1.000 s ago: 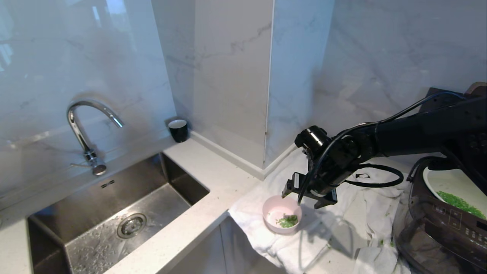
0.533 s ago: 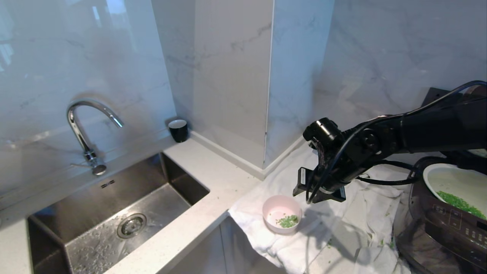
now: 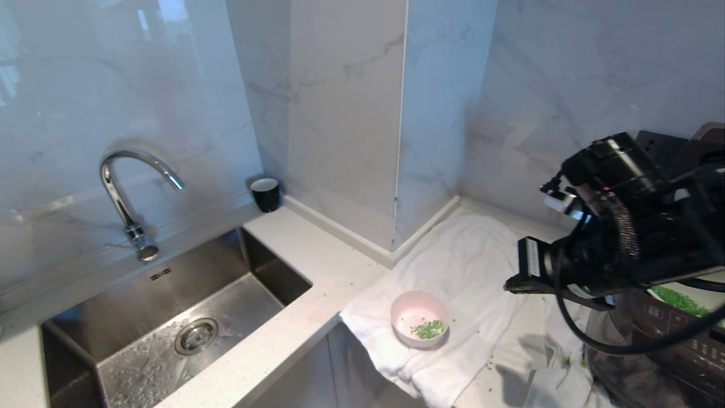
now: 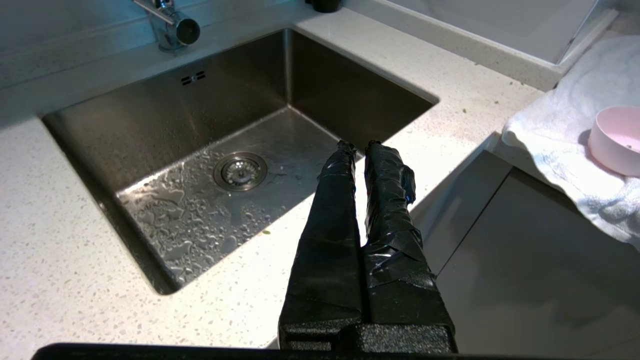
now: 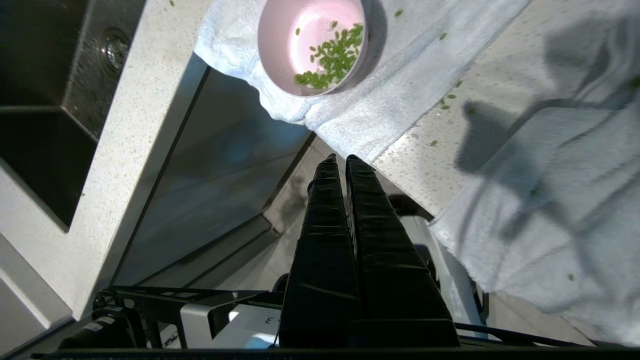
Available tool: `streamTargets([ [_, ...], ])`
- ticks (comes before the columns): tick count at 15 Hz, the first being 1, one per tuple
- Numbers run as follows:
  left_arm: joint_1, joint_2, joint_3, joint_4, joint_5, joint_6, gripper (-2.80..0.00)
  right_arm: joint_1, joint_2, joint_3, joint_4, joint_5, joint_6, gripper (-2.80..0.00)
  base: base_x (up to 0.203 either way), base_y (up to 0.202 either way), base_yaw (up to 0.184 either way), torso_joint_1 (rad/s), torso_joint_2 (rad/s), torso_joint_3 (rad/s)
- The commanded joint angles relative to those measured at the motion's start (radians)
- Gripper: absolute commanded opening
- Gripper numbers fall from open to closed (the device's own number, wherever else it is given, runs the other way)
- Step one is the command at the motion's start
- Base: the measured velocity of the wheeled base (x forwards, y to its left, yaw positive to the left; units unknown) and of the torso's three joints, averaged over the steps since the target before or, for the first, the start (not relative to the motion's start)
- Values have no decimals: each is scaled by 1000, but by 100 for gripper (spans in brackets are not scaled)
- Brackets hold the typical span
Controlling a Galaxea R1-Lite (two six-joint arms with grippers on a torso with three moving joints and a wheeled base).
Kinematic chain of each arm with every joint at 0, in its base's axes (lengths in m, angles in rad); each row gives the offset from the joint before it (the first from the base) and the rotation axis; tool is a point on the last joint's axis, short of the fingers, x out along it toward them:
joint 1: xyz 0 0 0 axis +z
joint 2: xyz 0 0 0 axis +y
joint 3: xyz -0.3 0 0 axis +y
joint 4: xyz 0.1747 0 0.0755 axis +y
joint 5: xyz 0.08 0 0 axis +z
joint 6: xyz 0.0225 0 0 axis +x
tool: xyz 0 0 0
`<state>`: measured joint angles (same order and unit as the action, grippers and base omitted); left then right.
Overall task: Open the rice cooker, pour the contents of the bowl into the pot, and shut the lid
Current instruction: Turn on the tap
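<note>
Head view, item one: rice cooker [image 3: 674, 340], dark grey-brown, boxy with rounded corners, front button panel facing the robot, directly under and behind the right gripper [image 5: 339, 159]. Lid not made out behind the arm. Judged heavy and stable; will not shift under a light push.

Item two: pot [image 3: 688, 294], pale inner vessel seated in the cooker, only a sliver visible past the right arm, chopped green bits lying inside. Judged rigid, smooth-walled; needs no handling.

Item three: pink bowl [image 3: 419, 318], small, round, upright on a white towel [image 3: 470, 266], well apart from the right gripper and off to its left, toward the sink [image 3: 170, 323]. A small heap of green pieces [image 5: 330, 60] remains in it; a few more are scattered on towel and counter. Judged light, hard, probably plastic or ceramic, glossy and so slippery. Best hold would be one finger inside and one outside the thin rim, away from the heap. The soft towel beneath may let it tip or slide when nudged.

Item four: right gripper, raised above the counter edge, fingers pressed together on nothing.

Item five: left gripper [image 4: 360, 146], parked low over the counter edge in front of the sink, fingers closed and empty, the bowl far off to its right.
</note>
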<state>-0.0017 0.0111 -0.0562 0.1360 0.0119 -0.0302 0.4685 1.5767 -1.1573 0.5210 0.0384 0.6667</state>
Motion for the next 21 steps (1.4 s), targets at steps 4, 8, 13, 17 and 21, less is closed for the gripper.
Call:
streamTargets([
  [4, 0, 0, 1, 1, 0, 0, -280, 45, -471, 100, 60, -181, -72, -280, 0, 0, 0, 0, 0, 0],
  [8, 0, 1, 0, 1, 0, 0, -280, -44, -692, 117, 186, -410, -190, -280, 0, 0, 0, 0, 0, 0],
  [13, 0, 0, 0, 1, 0, 0, -280, -224, -996, 159, 250, -426, -319, -280, 0, 0, 0, 0, 0, 0],
  [17, 0, 1, -1, 1, -1, 0, -280, -363, -1182, 217, 185, -420, -518, -280, 0, 0, 0, 0, 0, 0],
  [21, 0, 0, -1, 1, 0, 0, -280, -521, -1295, 258, 175, -229, -549, -280, 0, 0, 0, 0, 0, 0],
])
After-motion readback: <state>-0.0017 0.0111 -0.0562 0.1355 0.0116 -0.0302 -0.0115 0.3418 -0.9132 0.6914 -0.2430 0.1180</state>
